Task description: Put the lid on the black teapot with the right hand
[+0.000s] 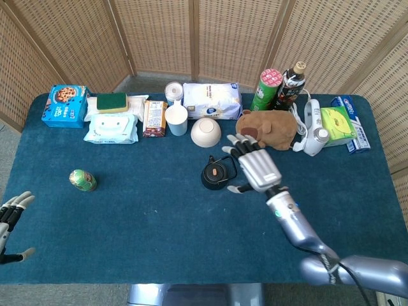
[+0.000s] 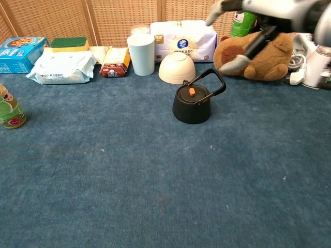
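Observation:
The black teapot (image 1: 213,173) (image 2: 192,104) stands mid-table with its lid (image 2: 192,93) seated on top; the lid has a small orange knob. Its handle leans toward the right. My right hand (image 1: 253,166) (image 2: 258,28) hovers raised to the right of the teapot, fingers spread, holding nothing and clear of the pot. My left hand (image 1: 11,220) shows at the lower left edge of the head view, fingers apart and empty, far from the teapot.
Behind the teapot stand an upturned white bowl (image 2: 177,67), a pale cup (image 2: 141,55) and a white bag (image 2: 183,34). A brown plush toy (image 2: 256,49) lies back right. A green figurine (image 2: 9,108) stands at the left, with tissue packs and boxes along the back.

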Controlling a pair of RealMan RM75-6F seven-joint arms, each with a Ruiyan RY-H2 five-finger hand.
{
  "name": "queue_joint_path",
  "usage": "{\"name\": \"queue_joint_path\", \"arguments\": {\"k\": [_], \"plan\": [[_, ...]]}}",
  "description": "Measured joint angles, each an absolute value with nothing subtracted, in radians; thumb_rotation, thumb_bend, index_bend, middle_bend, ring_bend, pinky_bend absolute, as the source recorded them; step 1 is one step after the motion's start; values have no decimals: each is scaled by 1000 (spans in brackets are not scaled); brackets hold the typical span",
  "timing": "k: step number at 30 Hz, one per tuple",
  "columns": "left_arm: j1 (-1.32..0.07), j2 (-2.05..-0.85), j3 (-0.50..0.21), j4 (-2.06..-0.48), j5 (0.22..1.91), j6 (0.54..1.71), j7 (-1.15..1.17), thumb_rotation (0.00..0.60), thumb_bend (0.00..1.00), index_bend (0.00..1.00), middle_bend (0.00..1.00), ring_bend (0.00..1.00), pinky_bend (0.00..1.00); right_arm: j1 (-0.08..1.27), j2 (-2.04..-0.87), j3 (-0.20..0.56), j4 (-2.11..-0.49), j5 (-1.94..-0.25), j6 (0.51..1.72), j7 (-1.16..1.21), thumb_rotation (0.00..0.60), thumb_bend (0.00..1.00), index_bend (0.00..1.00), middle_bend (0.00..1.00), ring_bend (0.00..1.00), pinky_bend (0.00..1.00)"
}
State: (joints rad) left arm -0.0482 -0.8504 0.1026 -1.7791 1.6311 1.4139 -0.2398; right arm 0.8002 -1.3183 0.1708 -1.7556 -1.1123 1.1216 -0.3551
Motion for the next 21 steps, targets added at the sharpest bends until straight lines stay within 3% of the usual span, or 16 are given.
{"name": "queue_joint_path", "arguments": {"k": [8, 21], "plan": [[-45, -861, 104, -1793, 1638, 1424, -198, 600, 77, 0, 0, 0, 103, 625, -1216, 71, -1664, -1372, 1290, -129, 436, 0, 179, 87, 10, 0], [-22, -871, 106, -1801, 1645, 1466, -169, 600, 78, 0, 0, 0, 103, 386, -1179, 3, -1481, -1461, 1505, -47, 430, 0, 183, 83, 0, 0]]}}
